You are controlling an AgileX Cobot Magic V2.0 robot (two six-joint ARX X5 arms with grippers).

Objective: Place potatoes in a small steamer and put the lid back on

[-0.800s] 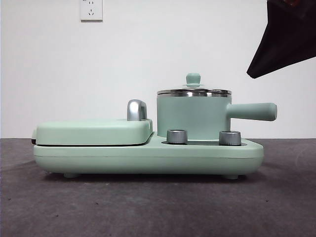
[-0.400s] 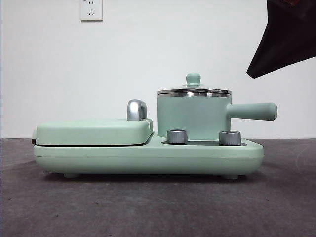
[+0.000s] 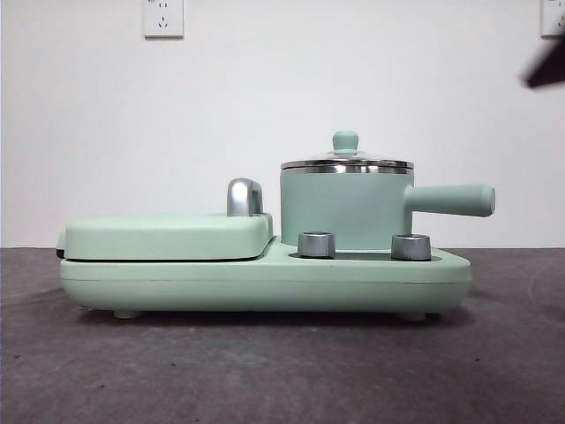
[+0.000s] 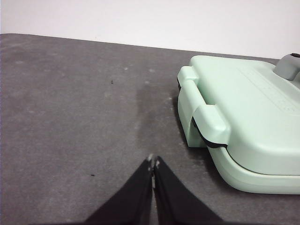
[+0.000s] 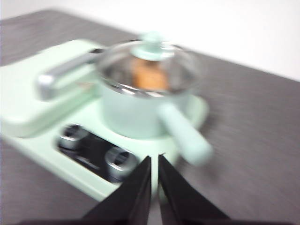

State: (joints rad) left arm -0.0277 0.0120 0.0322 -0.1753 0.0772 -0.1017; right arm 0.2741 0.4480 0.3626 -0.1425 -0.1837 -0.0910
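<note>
The small mint-green cylindrical steamer pot (image 3: 345,212) with a steel rim stands upright on the right half of its base, its straight mint-green side handle (image 3: 452,200) pointing right in the front view. The round clear glass lid (image 3: 346,160) with a mint-green knob sits level on the rim, closed. Through the glass, the orange-brown potato (image 5: 149,76) shows inside the pot.

left end effector (image 4: 153,162) and right end effector (image 5: 154,160), each 2 matte black tapered jaws
</note>
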